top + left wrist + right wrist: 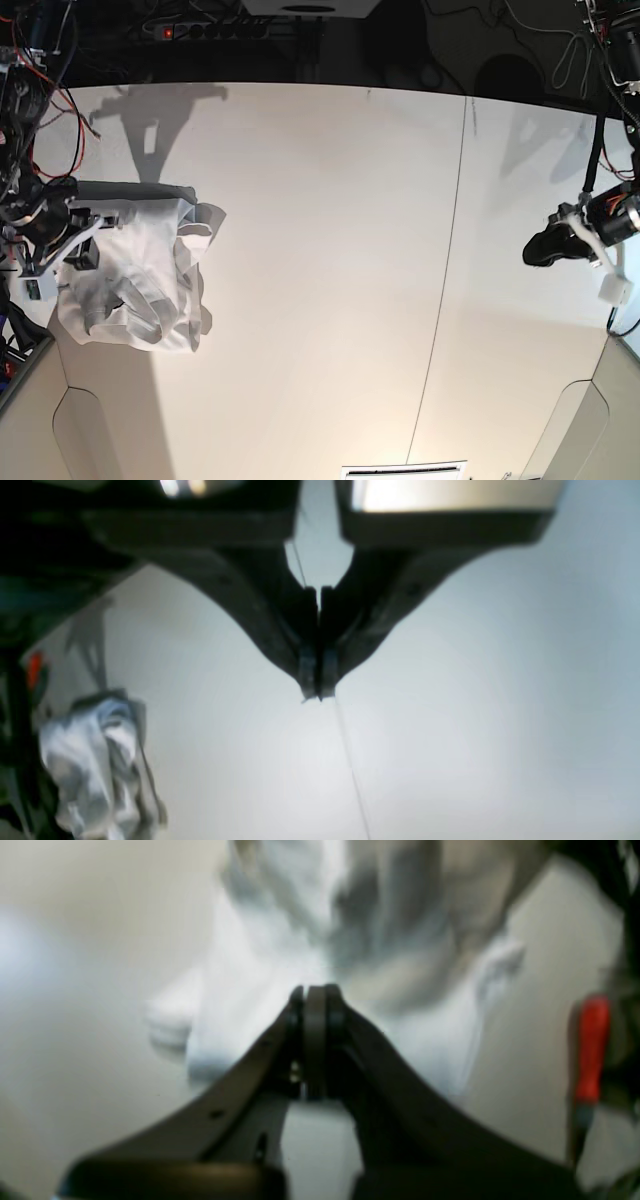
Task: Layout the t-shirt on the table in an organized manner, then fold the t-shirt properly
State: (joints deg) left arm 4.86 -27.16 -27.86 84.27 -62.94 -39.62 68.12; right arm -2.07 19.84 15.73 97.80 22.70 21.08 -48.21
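1. Crumpled white cloth fills the right wrist view just past the right gripper (315, 1000), whose jaws are pressed together; whether a fold of the t-shirt (135, 280) is pinched between them cannot be told, as the view is blurred.
2. From the base view, that t-shirt lies roughly folded in a wrinkled packet at the table's (330, 250) edge on the right arm's side, well apart from the dark seam line (445, 260).
3. Judging by this, the layout step is over: nothing is left spread flat, and the folding looks done, if untidily.
4. Across the table, the left gripper (317, 692) hangs clenched and empty above bare tabletop, well apart from the cloth.
5. No containers appear in any view.
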